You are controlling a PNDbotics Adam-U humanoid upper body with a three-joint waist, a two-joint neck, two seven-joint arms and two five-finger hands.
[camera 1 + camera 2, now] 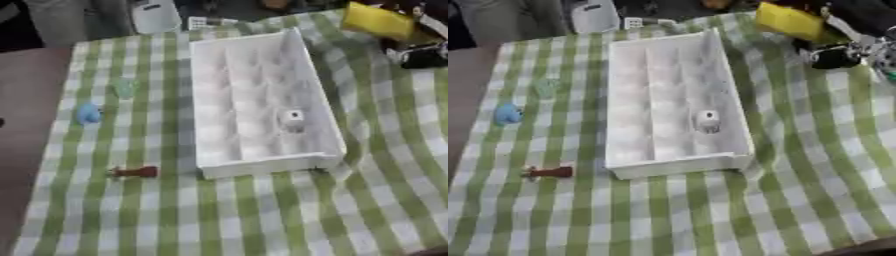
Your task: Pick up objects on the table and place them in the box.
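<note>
Overhead, right hand (833, 52) upper right, holding yellow object (791, 21) beyond box (667, 165).

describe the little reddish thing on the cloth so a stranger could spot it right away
Start at the white box on the green checked cloth. Off its near left corner lies a small red-brown object, stretched sideways. The blue object and the pale green object lie farther back; it alone is reddish and nearest.

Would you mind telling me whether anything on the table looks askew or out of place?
The white box sits skewed to the checked cloth's stripes. Only one small white object lies inside; blue, pale green and red-brown pieces remain outside, to its left.
</note>
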